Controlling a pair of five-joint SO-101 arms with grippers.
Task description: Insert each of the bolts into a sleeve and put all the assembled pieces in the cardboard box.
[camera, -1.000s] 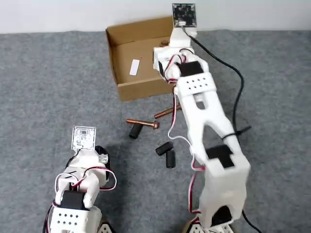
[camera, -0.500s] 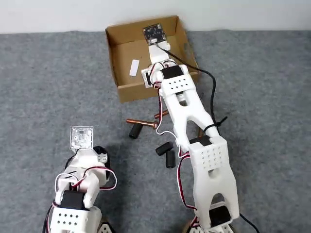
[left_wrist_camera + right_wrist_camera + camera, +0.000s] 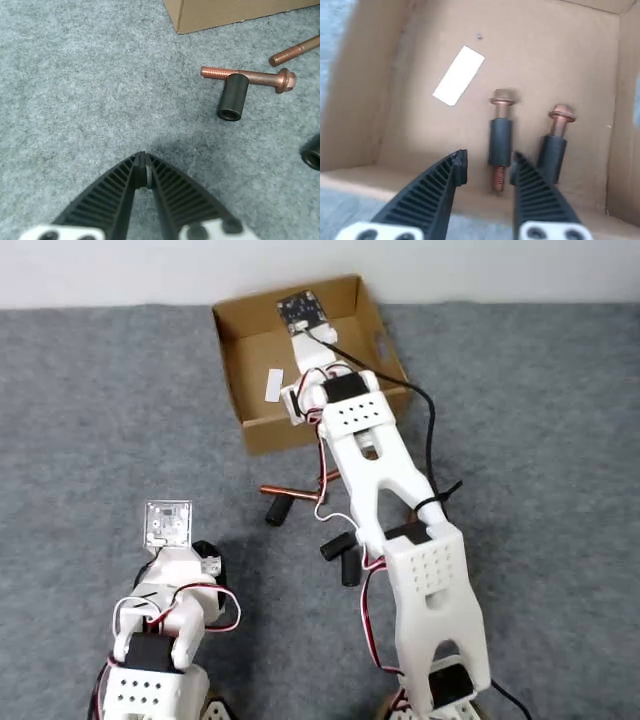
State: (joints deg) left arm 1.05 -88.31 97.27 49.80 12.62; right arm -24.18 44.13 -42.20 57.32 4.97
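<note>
Grey felt is covering the desk point(image 3: 90, 410); right claw point(image 3: 488, 164) is hanging spread over two sleeved bolts point(image 3: 500, 132) in the cardboard box point(image 3: 375, 100); left claw point(image 3: 144, 167) is sitting pressed together.

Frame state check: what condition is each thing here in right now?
cardboard box: open, holding two assembled pieces
assembled pieces: bolts seated in sleeves, lying flat
loose bolts: bare, lying on the carpet
loose sleeves: empty, on the carpet
right gripper: open above the box
left gripper: shut, empty
</note>
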